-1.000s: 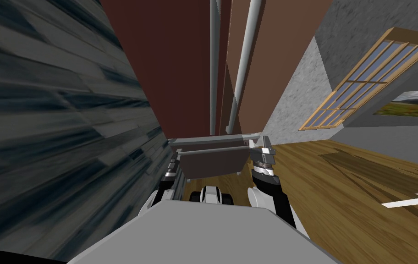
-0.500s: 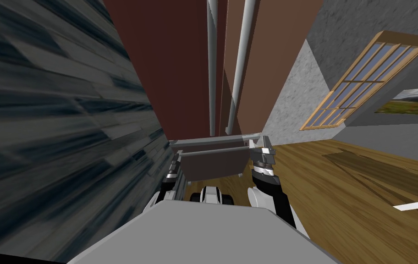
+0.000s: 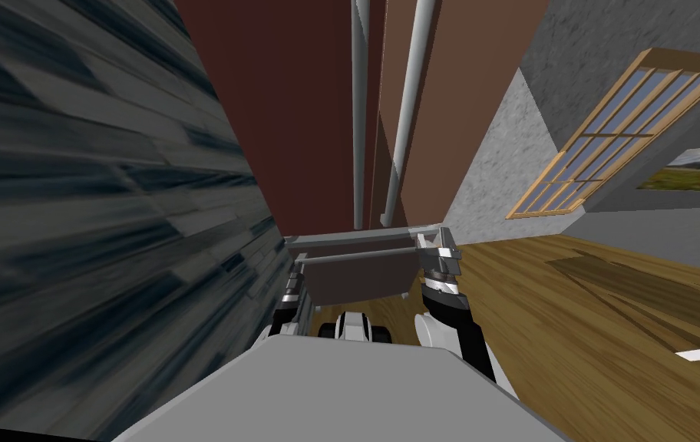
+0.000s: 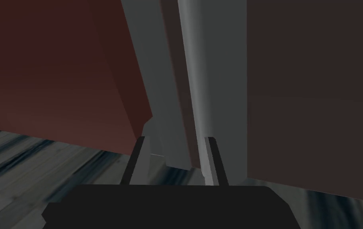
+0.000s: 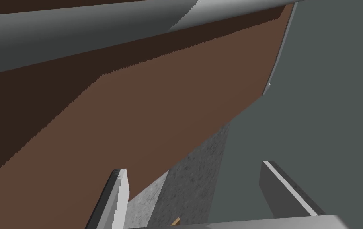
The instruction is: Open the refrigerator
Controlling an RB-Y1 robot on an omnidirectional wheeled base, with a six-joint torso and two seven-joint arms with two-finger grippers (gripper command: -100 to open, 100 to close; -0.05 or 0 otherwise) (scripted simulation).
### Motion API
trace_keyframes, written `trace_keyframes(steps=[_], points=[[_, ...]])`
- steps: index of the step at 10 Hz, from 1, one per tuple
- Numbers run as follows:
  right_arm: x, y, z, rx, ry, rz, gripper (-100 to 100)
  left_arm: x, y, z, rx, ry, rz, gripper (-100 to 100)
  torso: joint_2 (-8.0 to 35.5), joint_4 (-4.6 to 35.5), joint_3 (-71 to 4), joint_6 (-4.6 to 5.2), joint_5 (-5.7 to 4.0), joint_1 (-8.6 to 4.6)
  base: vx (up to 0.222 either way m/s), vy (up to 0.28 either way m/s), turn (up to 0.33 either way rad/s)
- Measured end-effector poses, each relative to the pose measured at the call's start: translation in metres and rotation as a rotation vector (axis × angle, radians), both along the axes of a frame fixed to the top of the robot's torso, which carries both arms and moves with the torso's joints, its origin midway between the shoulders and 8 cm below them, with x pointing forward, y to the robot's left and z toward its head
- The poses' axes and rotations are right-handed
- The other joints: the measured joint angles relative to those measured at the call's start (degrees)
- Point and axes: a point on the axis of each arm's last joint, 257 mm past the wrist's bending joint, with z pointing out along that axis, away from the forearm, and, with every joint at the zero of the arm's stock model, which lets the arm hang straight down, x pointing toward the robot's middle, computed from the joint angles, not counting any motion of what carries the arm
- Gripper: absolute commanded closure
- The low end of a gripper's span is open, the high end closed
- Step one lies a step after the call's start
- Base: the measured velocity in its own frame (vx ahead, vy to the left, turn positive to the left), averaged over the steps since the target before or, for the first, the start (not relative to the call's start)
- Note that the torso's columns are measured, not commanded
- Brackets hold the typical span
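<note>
Tall red-brown refrigerator [image 3: 295, 115] stands right in front of the robot, between a dark plank wall [image 3: 72, 192] and a grey wall with one wood-framed window [image 3: 617, 138]. Doors don't look swung out yet. Count: two upper doors, two long grey vertical bar handles [image 3: 358, 115], one lower brown drawer [image 3: 356, 280] with one grey crossbar [image 3: 356, 254], two tools. Right tool [image 3: 437, 247] sits at the drawer's top right corner, blades spread, nothing between them, pointed up along the right door, probably staged for its handle. Left tool [image 4: 176, 138] is low by the drawer's left end, blades apart in a narrower gap, pinching nothing I can make out, sighted along the drawer's crossbar.
</note>
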Motion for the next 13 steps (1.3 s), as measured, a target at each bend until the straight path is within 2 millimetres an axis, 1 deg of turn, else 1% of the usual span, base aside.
trace_keyframes(steps=[3,5,6,8,10,11,13], points=[[0.000,0.000,0.000,0.000,0.000,0.000,0,-0.002,-0.009,-0.014,-0.048,0.004,0.020,-100,-0.04,-0.06,-0.02,0.08,0.03,-0.10,0.024,0.031,0.013],[0.000,0.000,0.000,0.000,0.000,0.000,0,-0.004,-0.016,-0.022,-0.088,0.011,0.037,-100,0.13,0.04,0.06,0.22,-0.06,-0.43,0.010,0.011,0.007],[0.000,0.000,0.000,0.000,0.000,0.000,0,-0.004,-0.017,-0.022,-0.090,0.011,0.038,-100,0.44,0.17,0.20,0.22,-0.18,-0.72,0.000,-0.005,0.015],[0.000,0.000,0.000,0.000,0.000,0.000,0,0.006,-0.016,-0.014,-0.086,0.008,0.035,-100,1.08,0.38,0.56,0.16,-0.33,-1.10,0.013,-0.008,0.016],[0.000,0.000,0.000,0.000,0.000,0.000,0,0.019,-0.013,-0.005,-0.083,0.008,0.033,-100,1.15,0.40,0.60,0.15,-0.32,-1.05,0.007,-0.009,0.008],[0.000,0.000,0.000,0.000,0.000,0.000,0,0.019,-0.013,-0.005,-0.083,0.011,0.033,100,1.12,0.39,0.58,0.15,-0.30,-1.00,-0.006,0.003,-0.017],[0.000,0.000,0.000,0.000,0.000,0.000,0,0.013,-0.014,-0.009,-0.086,0.002,0.034,100,0.94,0.19,0.51,0.17,-0.16,-0.89,-0.009,0.011,-0.015]])
